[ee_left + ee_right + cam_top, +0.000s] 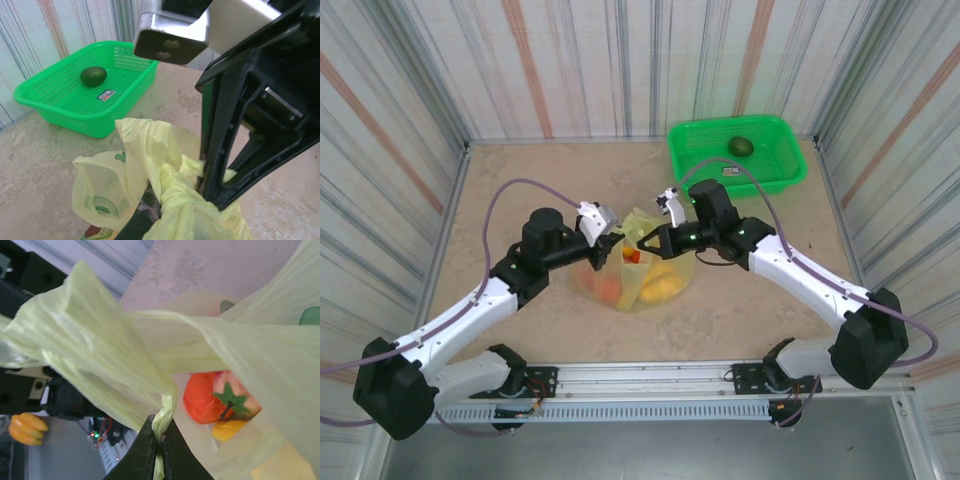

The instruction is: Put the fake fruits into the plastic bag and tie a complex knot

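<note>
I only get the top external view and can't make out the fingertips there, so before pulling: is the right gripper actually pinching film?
Observer: Yes. The right wrist view shows the right gripper shut on a thin twisted strand of the plastic bag.
Operator: Any knot yet?
Observer: The left wrist view shows film bunched into a twisted lump beside that gripper's tips; whether it is tied, I cannot tell.
</note>
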Robot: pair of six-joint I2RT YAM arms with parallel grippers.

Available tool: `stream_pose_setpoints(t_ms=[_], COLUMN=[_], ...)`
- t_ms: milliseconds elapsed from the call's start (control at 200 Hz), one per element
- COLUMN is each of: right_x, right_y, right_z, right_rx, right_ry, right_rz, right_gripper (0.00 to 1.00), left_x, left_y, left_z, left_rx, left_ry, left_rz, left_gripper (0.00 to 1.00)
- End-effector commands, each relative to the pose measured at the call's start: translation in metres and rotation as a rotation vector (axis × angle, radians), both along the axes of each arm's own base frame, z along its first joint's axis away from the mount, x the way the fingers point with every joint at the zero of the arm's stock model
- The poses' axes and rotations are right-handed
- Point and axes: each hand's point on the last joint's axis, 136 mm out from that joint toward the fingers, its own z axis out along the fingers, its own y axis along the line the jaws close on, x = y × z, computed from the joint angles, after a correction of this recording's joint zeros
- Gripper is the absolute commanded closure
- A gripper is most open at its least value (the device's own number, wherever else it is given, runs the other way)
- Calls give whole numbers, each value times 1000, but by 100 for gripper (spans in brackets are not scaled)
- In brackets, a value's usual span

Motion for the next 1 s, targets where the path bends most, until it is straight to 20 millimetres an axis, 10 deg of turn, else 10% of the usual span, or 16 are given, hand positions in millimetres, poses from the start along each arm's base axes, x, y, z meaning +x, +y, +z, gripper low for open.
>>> stream_pose_setpoints(t_ms=[0,296,481,992], right_x=[25,39,36,42], right_y=[-5,-21,-21,-27], right_z=[-15,6,10,27], right_rx=[-58,-26,-15,-5], right_ry=[-24,-107,-104,-132], right_rz=[-128,-216,-204,-213], right_gripper=[92,100,100,100], left_x=[6,5,5,-6], left_y=[2,1,0,-2], left_z=[16,16,14,16], left_rx=[-43,-40,-34,-29], left_ry=[-31,-26,-17,-30], left_rz=[28,15,9,-72], left_gripper=[100,100,81,66])
